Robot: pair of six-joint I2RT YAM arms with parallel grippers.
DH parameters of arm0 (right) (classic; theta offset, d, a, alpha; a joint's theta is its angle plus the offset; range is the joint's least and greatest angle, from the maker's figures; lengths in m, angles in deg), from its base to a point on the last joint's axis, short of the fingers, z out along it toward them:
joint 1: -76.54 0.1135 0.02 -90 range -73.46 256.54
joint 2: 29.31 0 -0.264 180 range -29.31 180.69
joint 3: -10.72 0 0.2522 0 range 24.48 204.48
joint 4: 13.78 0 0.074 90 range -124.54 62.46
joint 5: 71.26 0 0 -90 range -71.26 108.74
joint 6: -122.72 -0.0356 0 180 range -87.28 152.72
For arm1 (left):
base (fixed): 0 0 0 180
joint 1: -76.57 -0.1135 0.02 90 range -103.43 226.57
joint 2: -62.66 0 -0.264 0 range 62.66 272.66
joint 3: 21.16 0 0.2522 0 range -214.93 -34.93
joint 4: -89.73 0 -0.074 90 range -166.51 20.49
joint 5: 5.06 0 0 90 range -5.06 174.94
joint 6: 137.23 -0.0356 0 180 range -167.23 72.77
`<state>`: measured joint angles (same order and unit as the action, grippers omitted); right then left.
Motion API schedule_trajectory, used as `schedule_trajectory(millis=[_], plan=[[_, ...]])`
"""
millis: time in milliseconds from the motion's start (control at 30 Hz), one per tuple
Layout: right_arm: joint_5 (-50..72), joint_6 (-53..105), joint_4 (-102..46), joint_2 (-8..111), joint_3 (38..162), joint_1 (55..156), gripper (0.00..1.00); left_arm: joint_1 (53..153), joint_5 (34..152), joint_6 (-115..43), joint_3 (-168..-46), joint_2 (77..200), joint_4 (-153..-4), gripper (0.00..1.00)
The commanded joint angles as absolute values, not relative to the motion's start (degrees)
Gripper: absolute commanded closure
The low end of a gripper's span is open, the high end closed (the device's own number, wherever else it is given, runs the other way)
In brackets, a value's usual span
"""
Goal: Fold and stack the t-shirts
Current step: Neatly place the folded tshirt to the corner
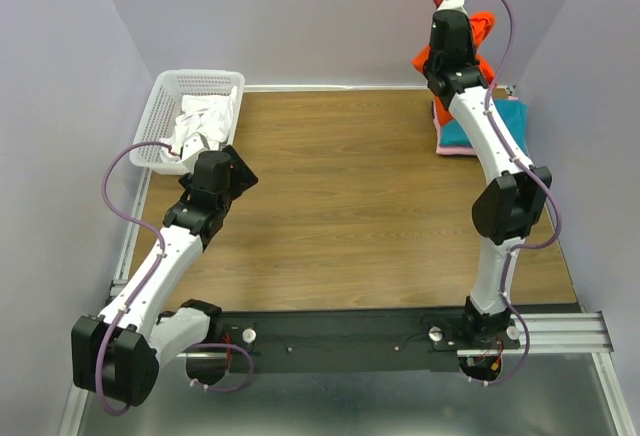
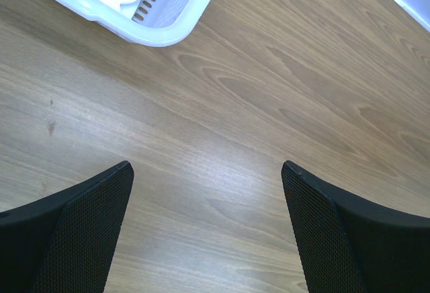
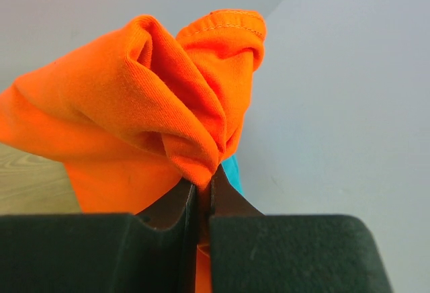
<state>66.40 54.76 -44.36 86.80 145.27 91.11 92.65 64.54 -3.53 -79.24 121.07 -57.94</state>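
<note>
The right wrist view shows the right claw (image 3: 203, 189) pinched shut on the orange-red t-shirt (image 3: 148, 98), which is bunched in twisted folds above its tips with a stitched hem uppermost. The top view adds a teal t-shirt (image 1: 503, 124) on the tabletop (image 1: 350, 186) near that claw. The left claw (image 2: 208, 172) gapes wide, with the basket (image 2: 168, 34) just beyond it.

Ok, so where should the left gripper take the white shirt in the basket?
Probably a raised fold near the top of the white shirt, coming straight down from above: it lies crumpled inside the basket, whose walls block any sideways approach. The left gripper is open.
</note>
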Motion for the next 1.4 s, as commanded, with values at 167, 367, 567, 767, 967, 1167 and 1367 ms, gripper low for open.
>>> schedule_trajectory(millis=[167,367,567,767,967,1167,1367], plan=[[66.11,50.3,-46.44,85.73,140.68,91.31,0.99,92.22,65.34,-4.25,-78.87,121.46,-59.81,0.02],[67.25,48.8,-46.79,86.26,138.48,90.25,0.99,92.22,65.6,-4.6,-79.4,124.0,-60.25,0.02],[68.05,47.75,-46.96,86.61,136.81,87.36,0.99,92.22,66.31,-5.04,-80.28,126.73,-60.95,0.02],[65.68,47.05,-47.14,87.75,136.02,84.02,0.99,92.22,66.92,-5.39,-81.24,129.1,-61.48,0.02],[58.83,44.85,-47.31,89.69,134.17,80.15,0.99,92.22,66.66,-5.39,-81.95,129.72,-61.31,0.02],[54.96,44.06,-47.4,92.5,135.75,76.98,0.95,92.22,66.13,-5.31,-82.47,130.34,-60.95,0.02],[53.46,43.44,-47.4,96.63,137.95,74.78,0.81,92.22,65.43,-5.04,-82.91,130.6,-60.34,0.02]])
